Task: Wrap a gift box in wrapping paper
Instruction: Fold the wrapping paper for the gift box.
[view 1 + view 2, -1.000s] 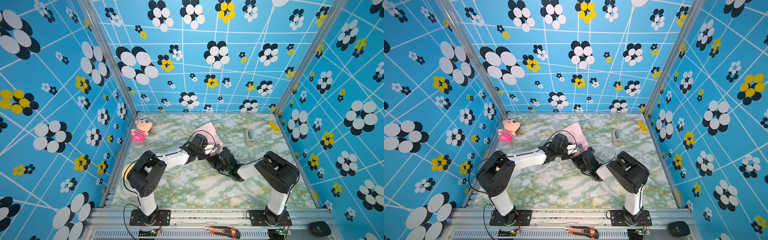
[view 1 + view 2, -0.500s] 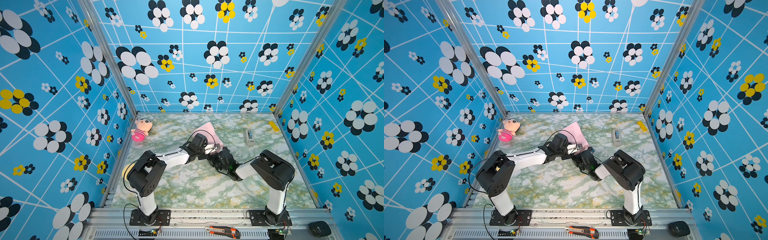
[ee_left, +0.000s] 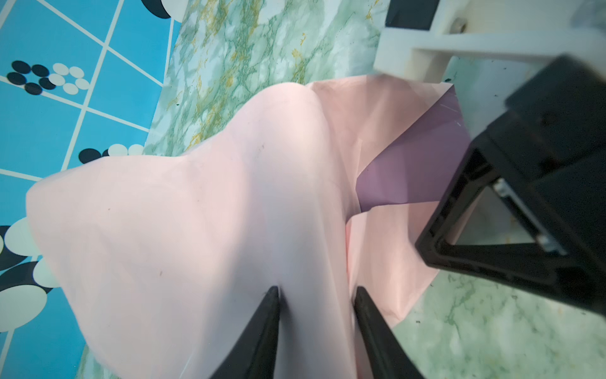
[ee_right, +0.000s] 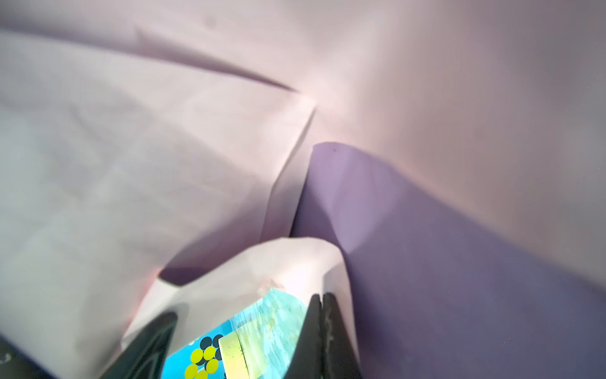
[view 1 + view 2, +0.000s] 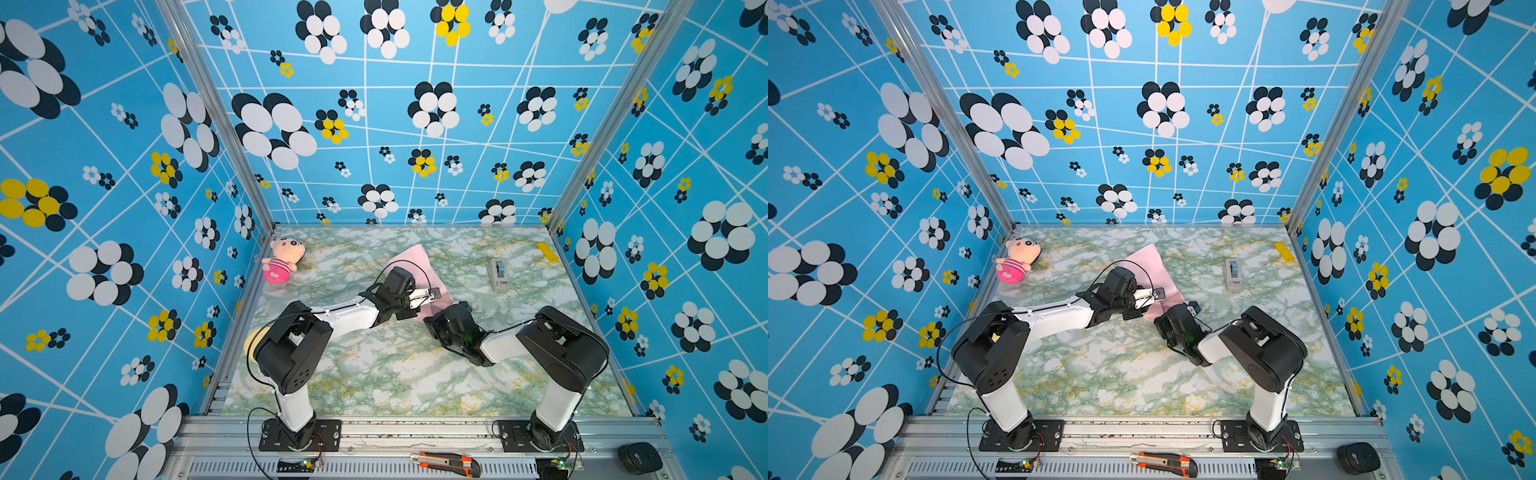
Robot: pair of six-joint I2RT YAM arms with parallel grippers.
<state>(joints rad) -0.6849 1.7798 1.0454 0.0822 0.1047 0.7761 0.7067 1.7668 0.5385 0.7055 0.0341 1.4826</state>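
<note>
The wrapping paper (image 5: 410, 258) lies on the table (image 5: 374, 374), near the grey tape dispenser (image 5: 498, 274), on the robot's left of it. Its pale pink side is up, and a bit of the lilac side shows where it is folded. I cannot see the gift box anywhere. My guess is that it sits under the paper, but the pictures do not show it.

The left gripper (image 3: 316, 293) is over the paper, also on the robot's left of the tape dispenser. Its two fingers (image 3: 267, 325) are part way apart, and a smooth hump of pink paper is squeezed between them. It has not let go in the last second.

What is new is the right gripper (image 4: 323, 297). It sits just beside the left one, on the same side of the tape dispenser. A second ago its jaws had a tiny gap. Now they are shut tight, and a lifted flap of paper seems to be pinched in them — the flap curls up right by the tips.

I think this means both grippers now have the paper. The left one can keep things from sliding, and the right one can pull its flap up and over. The paper is thin — a hard tug may rip it.
</note>
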